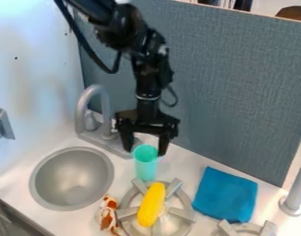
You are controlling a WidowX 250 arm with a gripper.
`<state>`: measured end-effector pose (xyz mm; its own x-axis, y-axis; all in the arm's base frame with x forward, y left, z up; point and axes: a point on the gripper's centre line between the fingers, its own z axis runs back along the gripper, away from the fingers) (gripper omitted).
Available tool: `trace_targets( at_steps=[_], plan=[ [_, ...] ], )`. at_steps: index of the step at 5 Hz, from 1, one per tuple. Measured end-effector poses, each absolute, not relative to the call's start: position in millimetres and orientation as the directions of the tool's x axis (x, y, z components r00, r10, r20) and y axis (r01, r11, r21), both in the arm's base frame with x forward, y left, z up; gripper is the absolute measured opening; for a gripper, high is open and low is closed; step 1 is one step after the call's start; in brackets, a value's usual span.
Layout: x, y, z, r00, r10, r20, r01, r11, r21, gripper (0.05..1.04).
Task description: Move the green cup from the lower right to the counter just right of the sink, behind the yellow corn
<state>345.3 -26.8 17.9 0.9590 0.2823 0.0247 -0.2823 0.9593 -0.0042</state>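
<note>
Cup, turquoise and tall, stands upright on the pale counter, just beyond the stove burner and right of the round metal sink. The black two-finger gripper hangs over it from the far side, pointing down. Its fingers are spread wide, one to the left of the cup's rim and one to the right, so the upper part of the cup appears to lie between or just in front of the tips; exact depth cannot be told. A gap shows on the left, the right finger looks closer to the rim, and nothing seems clamped. The cup's long axis runs up and down, roughly in line with the hanging claw, while the finger spread runs left to right across it.

On the burner, nearer than the cup, a yellow toy corn cob lies lengthwise, its far end tipped slightly right. A small orange-and-white toy sits just left of the burner. To the right lies a folded blue cloth. The grey faucet rises left of the gripper, behind the sink.
</note>
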Motion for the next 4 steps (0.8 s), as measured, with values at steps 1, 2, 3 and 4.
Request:
trace_targets(
  at_steps=[1,2,3,4],
  plan=[
    [321,-55,31,0.984,0.178,0.025,-0.177,0.984,-0.021,1.001],
    [302,-95,22,0.995,0.098,0.028,-0.098,0.995,-0.012,1.001],
    [273,-106,13,0.996,0.089,-0.028,-0.087,0.994,0.066,1.001],
    [252,-81,20,0.987,0.158,-0.032,-0.155,0.983,0.096,1.001]
  ],
)
